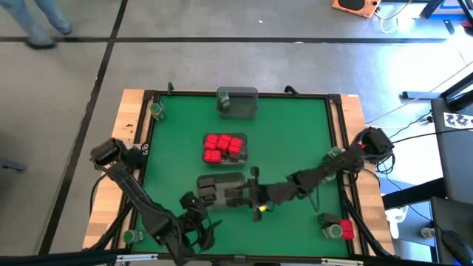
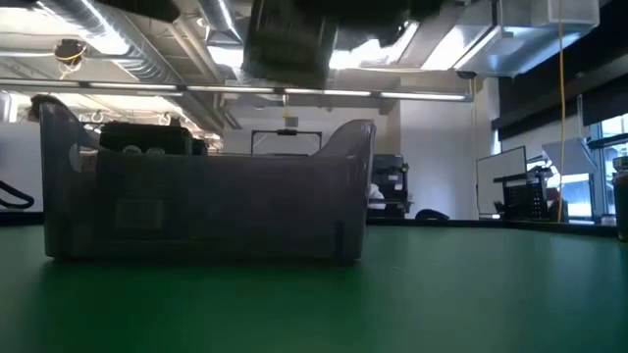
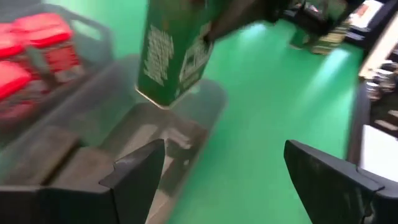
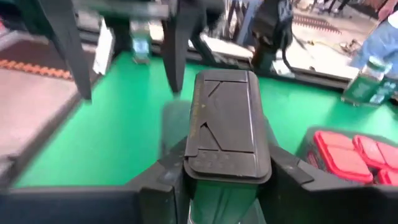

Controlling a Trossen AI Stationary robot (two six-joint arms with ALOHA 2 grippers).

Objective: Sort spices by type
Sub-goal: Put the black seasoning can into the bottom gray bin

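My right gripper (image 4: 227,186) is shut on a spice tin (image 4: 227,124) with a green body and a dark flip lid. The tin hangs above the near clear tray (image 3: 155,130), which holds dark blocks (image 1: 214,188). The low view shows the tin (image 2: 289,44) clear above the tray's rim (image 2: 206,157). My left gripper (image 3: 217,168) stands open with nothing between its fingers, beside that tray on its near left side (image 1: 196,220). Red spices (image 1: 224,146) fill a second tray in the middle of the table. My right gripper pinches the tin's green body just under the lid (image 4: 217,208) between its two fingers (image 4: 165,180), one on each side. The fingers come nearly level from the table's right. The tin hangs clear of the tray, lid up, its bottom corner (image 3: 163,102) tipped a little.
A third clear tray (image 1: 238,102) stands at the far edge with a green-lidded jar (image 1: 223,96). More jars stand at the far left corner (image 1: 157,109) and near left edge (image 1: 131,236). A red box (image 1: 344,230) and a jar (image 1: 327,220) sit near right.
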